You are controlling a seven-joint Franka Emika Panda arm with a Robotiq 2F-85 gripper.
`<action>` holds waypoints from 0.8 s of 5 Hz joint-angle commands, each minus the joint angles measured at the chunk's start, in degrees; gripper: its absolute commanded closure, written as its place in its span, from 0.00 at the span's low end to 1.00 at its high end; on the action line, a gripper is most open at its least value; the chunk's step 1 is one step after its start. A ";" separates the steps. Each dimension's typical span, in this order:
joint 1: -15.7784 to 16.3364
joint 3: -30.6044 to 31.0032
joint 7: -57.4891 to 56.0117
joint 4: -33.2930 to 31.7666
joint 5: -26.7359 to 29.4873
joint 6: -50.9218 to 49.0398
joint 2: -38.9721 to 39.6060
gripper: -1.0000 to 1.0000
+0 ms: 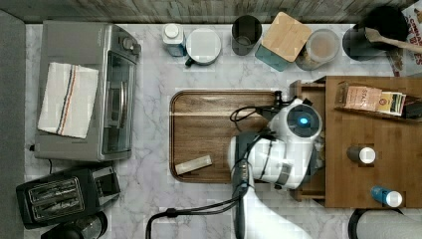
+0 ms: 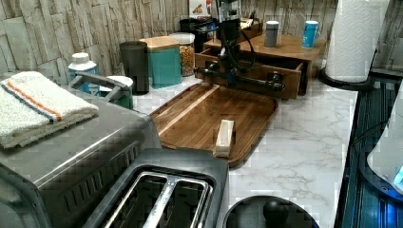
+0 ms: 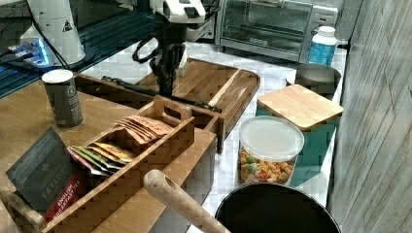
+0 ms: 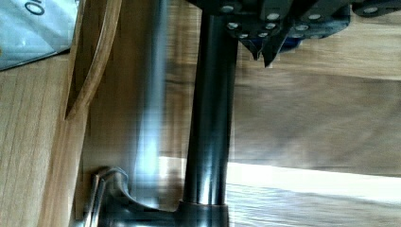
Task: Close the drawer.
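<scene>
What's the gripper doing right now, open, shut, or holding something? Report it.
Gripper: at the drawer's black bar handle; it is shut.

In the top view you see the bench (image 1: 149, 79) carrying a toaster oven (image 1: 84, 92) at the top view's left, with a folded towel (image 1: 67, 99) on it and a toaster (image 1: 64, 194) just below. At centre lies the serving tray (image 1: 209, 124), a small block (image 1: 193, 164) resting in its lower part. To the top view's right of the tray stands the cabinet top (image 1: 378, 174), and the drawer (image 1: 306, 89) juts from under it toward the tray. The claw (image 2: 231, 78) sits at the drawer's handle (image 2: 247, 81). Along the back wall you find a row of jars (image 1: 323, 47). On the cabinet top sit two bottles (image 1: 362, 155) and a tea caddy (image 1: 370, 99).
</scene>
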 commanded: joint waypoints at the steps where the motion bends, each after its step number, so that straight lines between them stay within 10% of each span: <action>1: -13.00 -8.68 -19.69 20.52 6.81 2.25 8.51 1.00; 4: -8.94 -10.39 -9.21 10.61 -0.92 6.66 0.76 1.00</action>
